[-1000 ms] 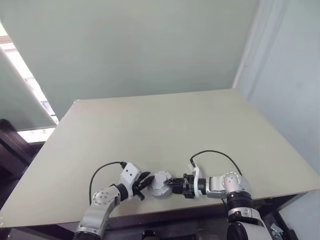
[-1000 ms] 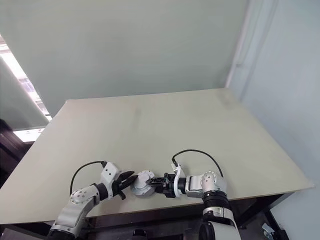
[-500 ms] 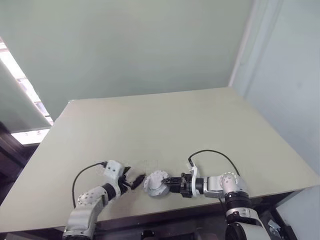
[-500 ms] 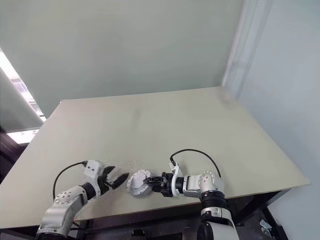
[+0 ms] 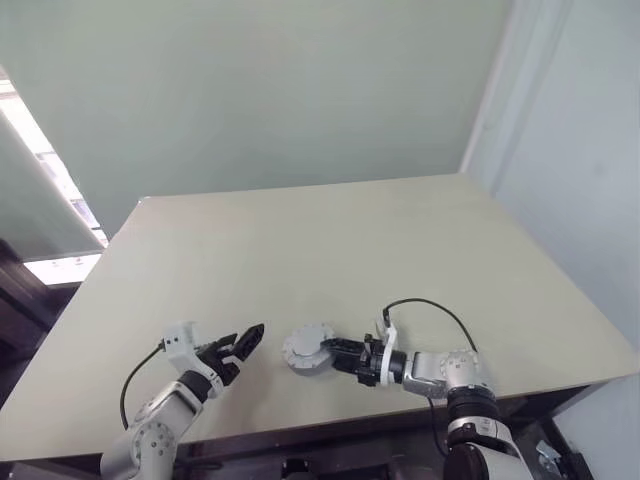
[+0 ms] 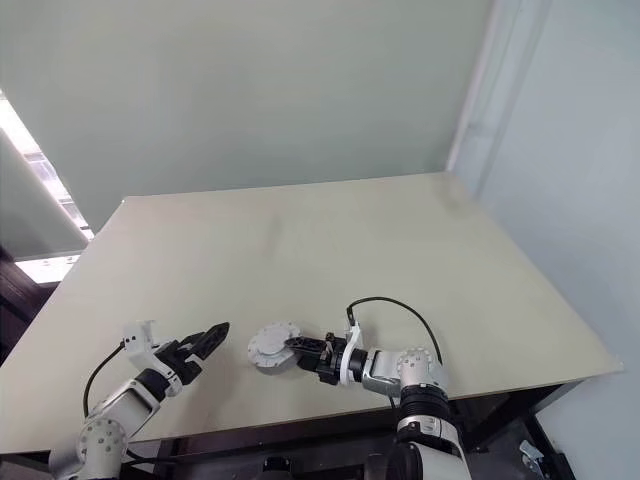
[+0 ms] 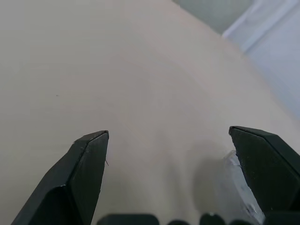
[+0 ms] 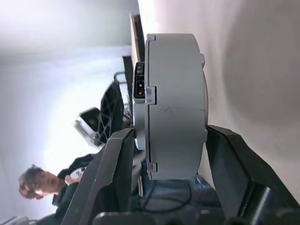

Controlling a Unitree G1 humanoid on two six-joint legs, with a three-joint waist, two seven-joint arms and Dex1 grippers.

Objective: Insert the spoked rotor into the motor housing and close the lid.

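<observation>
A round grey metal unit (image 5: 304,349) with a notched rim hangs low over the table's near edge, my right gripper (image 5: 323,348) shut on its two flat faces. In the right wrist view the unit (image 8: 173,103) shows a thick grey motor housing and a thinner lid (image 8: 139,93) joined along a seam, pinched between the fingers (image 8: 117,159). The spoked rotor is hidden. My left gripper (image 5: 246,339) is open and holds nothing, a short way to the left of the unit; its wrist view shows the spread fingers (image 7: 89,154) over bare table.
The beige table (image 5: 330,250) stretches wide beyond both arms. A black cable (image 5: 430,305) loops from the right wrist. Past the table's edge, the right wrist view shows a person (image 8: 35,180) and dark equipment (image 8: 110,112).
My left gripper has opened, let go of the grey unit and drawn away to the left, rolling as it went. The right gripper keeps its hold on the unit.
</observation>
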